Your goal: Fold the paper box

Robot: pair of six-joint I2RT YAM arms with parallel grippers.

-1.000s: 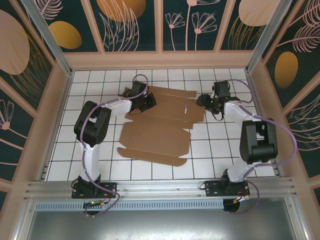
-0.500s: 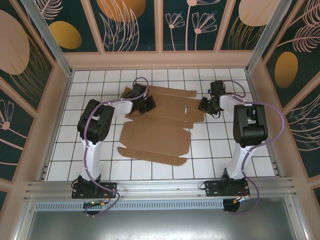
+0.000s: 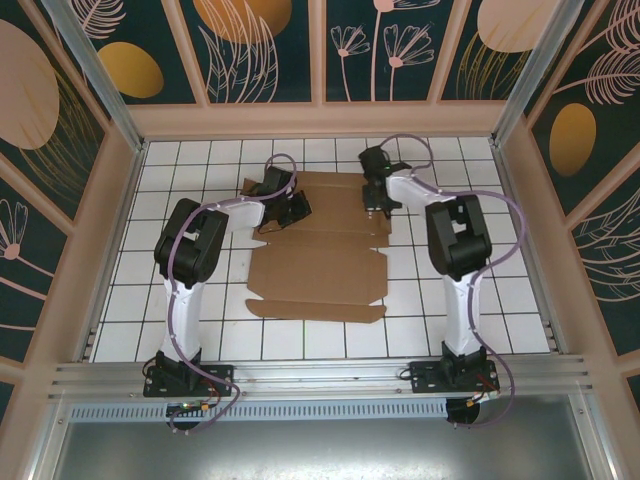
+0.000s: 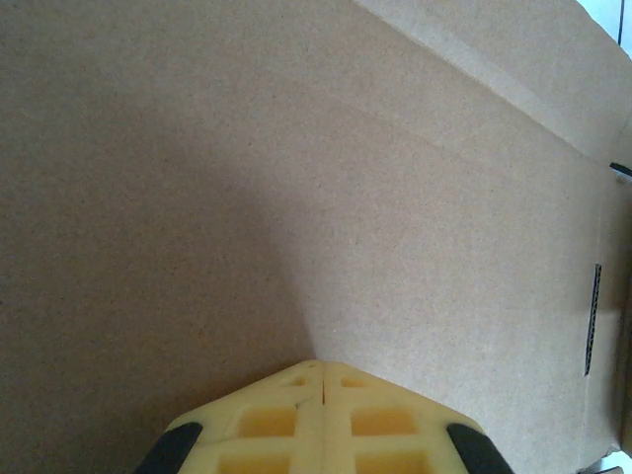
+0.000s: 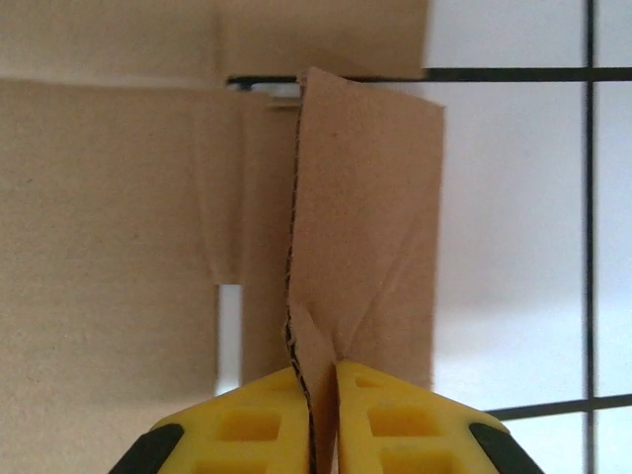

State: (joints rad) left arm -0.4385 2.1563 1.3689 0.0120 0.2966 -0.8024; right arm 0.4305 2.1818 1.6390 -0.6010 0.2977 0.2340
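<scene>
White tiled table (image 3: 180, 300), walled on three sides. Paper box (image 3: 315, 270) lies unfolded and mostly flat at table centre, long side running 12 to 6 o'clock, a narrow strip along its 6 o'clock edge.

Left gripper (image 3: 297, 207) on the sheet's 10 o'clock corner; fingers closed together with nothing between them, tips down on bare cardboard.

Right gripper (image 5: 321, 370) at the 1 o'clock corner, fingers pinched on an end flap (image 5: 365, 217) that stands upright off the tiles.

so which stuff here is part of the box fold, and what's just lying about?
Job: paper box; left pincer, shut against the cardboard; right pincer, clamped on a raised flap.
Just there: tiled table; patterned walls.
</scene>
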